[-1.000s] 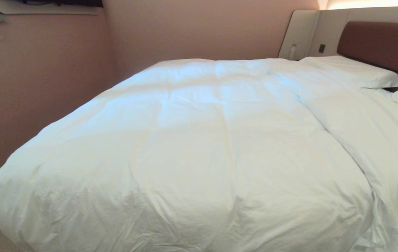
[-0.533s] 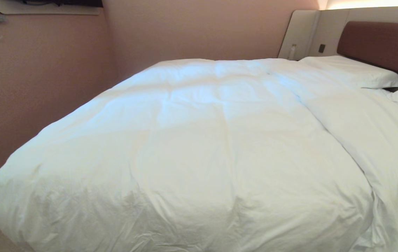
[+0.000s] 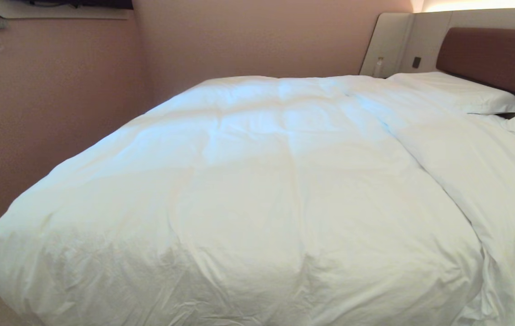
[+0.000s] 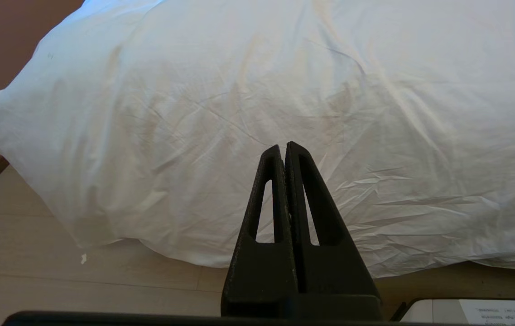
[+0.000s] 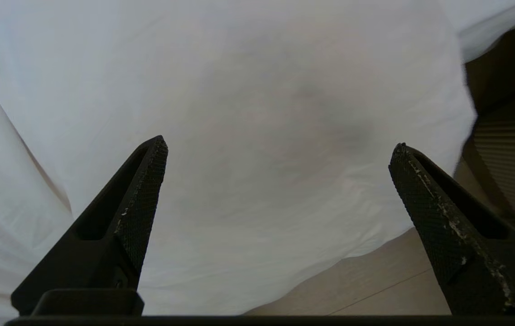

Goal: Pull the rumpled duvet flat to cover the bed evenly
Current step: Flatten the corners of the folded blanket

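Near the bed's foot edge, the right pincer (image 5: 277, 149) hangs spread before the duvet (image 3: 248, 194); the left pincer (image 4: 283, 147) is pressed together, parked. Next, I think: pinch the hanging hem.

Bed (image 3: 493, 54) base under duvet (image 3: 257, 190)
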You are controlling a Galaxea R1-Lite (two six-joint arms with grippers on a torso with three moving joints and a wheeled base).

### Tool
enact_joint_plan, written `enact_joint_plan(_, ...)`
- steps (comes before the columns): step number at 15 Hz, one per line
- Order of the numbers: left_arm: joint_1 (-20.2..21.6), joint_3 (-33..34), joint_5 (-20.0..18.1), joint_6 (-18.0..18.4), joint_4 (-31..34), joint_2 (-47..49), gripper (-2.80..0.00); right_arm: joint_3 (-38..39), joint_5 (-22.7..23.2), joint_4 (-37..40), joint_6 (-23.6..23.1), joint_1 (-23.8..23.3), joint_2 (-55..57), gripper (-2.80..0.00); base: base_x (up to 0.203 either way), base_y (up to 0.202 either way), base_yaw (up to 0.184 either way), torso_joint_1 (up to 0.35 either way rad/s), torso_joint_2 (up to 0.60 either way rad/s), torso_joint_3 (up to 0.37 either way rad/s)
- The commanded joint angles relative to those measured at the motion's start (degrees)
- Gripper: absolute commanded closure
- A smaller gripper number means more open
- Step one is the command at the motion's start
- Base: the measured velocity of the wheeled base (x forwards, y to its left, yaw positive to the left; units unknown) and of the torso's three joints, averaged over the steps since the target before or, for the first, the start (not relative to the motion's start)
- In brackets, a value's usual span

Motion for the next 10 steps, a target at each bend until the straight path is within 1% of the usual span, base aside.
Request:
enact_joint_plan(1,0.03,-0.01,0.04,0.02,0.01,0.00,0.00,-2.69,1.24,4.07,-0.20,-0.76,1.08,-2.80,0.000,0.000,0.000,0.000,0.00,0.000)
enact_joint_plan(7,0.03,-0.01,0.04,0.02,0.01,0.00,0.00,-4.11,1.30,4.00,-0.54,-0.91,4.77,-2.80,0.000,0.000,0.000,0.000,0.00,0.000)
enact_joint_plan(10,0.03,-0.01,0.04,0.02,0.01,0.00,0.00,-7.05,1.37,4.58,-0.04,-0.91,6.82,-2.80,0.000,0.000,0.000,0.000,0.00,0.000)
